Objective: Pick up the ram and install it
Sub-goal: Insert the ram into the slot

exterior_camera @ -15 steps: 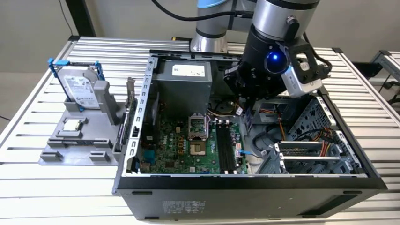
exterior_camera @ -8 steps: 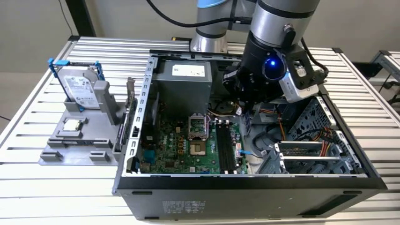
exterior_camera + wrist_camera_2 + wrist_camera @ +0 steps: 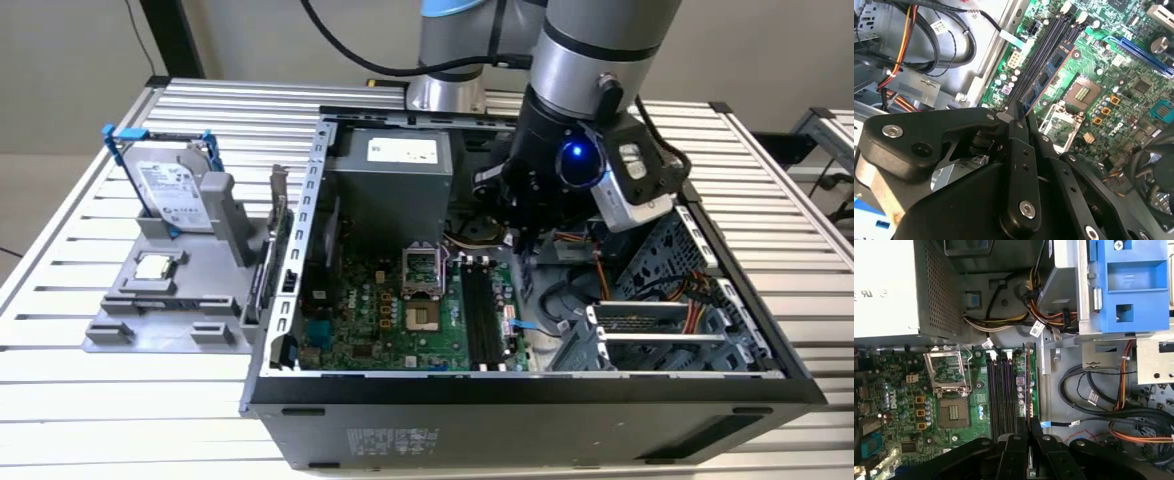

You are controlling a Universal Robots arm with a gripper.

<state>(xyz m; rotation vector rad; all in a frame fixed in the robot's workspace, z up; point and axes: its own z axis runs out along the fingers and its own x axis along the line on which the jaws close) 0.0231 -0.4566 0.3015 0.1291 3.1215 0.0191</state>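
Gripper state: my gripper (image 3: pixel 1019 112) has its fingers (image 3: pixel 1038 432) closed on the ram (image 3: pixel 1029 385), gripping it around the middle in both wrist views.
Ram position: I hold the ram on edge, running lengthwise above the memory slots (image 3: pixel 1003 395) at the centre of the first wrist view.
Ram seating: I cannot tell whether it is touching a slot.
Motherboard: the green motherboard (image 3: pixel 387 320) lies in the open computer case (image 3: pixel 534 395), lower centre of the exterior view.
Processor socket: the open socket (image 3: pixel 951 392) sits just beside the slots.
Parts stand: the grey stand (image 3: pixel 167 300) at the left of the exterior view carries the hard drive (image 3: pixel 171 190) and the processor chip (image 3: pixel 156 266).
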